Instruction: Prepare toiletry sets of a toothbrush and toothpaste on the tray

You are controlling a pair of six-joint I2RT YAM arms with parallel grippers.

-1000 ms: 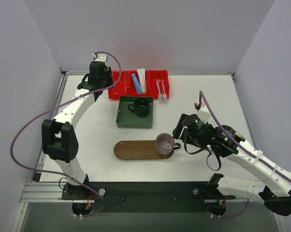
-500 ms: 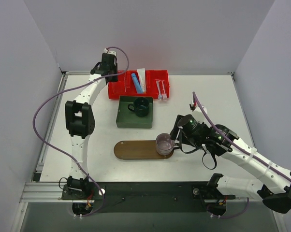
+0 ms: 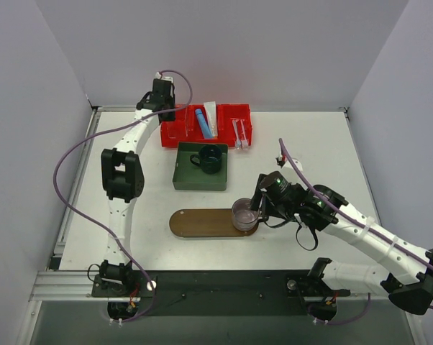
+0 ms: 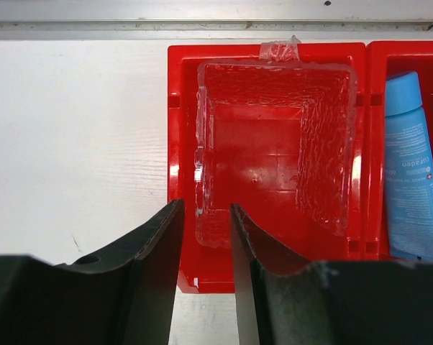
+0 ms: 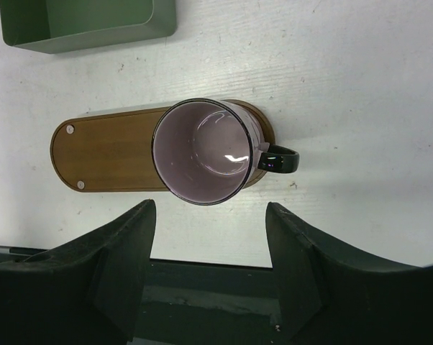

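The blue tube [image 3: 201, 122], the white tube [image 3: 211, 113] and two white-and-pink toothbrushes [image 3: 239, 133] lie in the red divided bin [image 3: 175, 134] at the back. The brown oval tray [image 3: 202, 223] carries a purple-tinted mug [image 3: 245, 213] on its right end. My left gripper [image 3: 164, 116] hangs over the bin's left end, its jaws a narrow gap apart and empty; the left wrist view [image 4: 206, 215] shows a clear plastic liner [image 4: 324, 144] in that compartment and the blue tube [image 4: 411, 172] to its right. My right gripper [image 5: 211, 210] is part open just right of the mug [image 5: 202, 151], above the table.
A green square box [image 3: 191, 178] holding a dark green mug [image 3: 208, 158] stands between the bin and the tray. The tray's left part [image 5: 105, 154] is bare wood. The table's near edge runs in front of the tray.
The left gripper moved lower over the red bin's left end. The right gripper moved left, closer to the mug on the tray.
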